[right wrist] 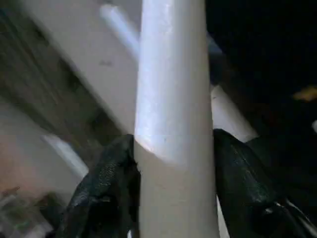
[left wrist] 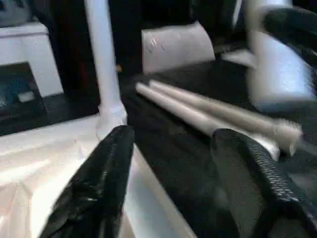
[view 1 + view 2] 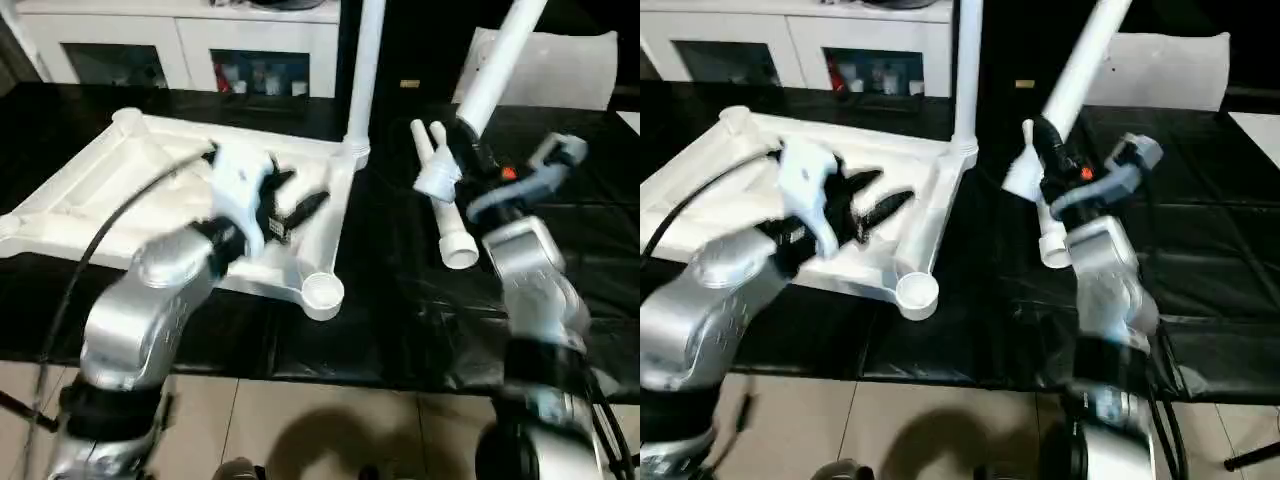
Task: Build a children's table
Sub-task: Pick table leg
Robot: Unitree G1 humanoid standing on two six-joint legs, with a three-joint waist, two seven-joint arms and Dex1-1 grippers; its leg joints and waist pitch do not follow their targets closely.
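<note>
No legible text or labels.

Held leg (image 3: 497, 70) cut off at top edge; left gripper (image 3: 292, 205) blurred.

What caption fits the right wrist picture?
Right gripper jaws clamp a white table leg.

The top (image 3: 120, 185) lies underside up on the left of the mat (image 3: 400, 300), one leg (image 3: 362, 70) upright in its far right socket. Right of it two legs (image 3: 447, 205) lie side by side, with a fourth leg (image 3: 497, 70) held slanting above them.
</note>
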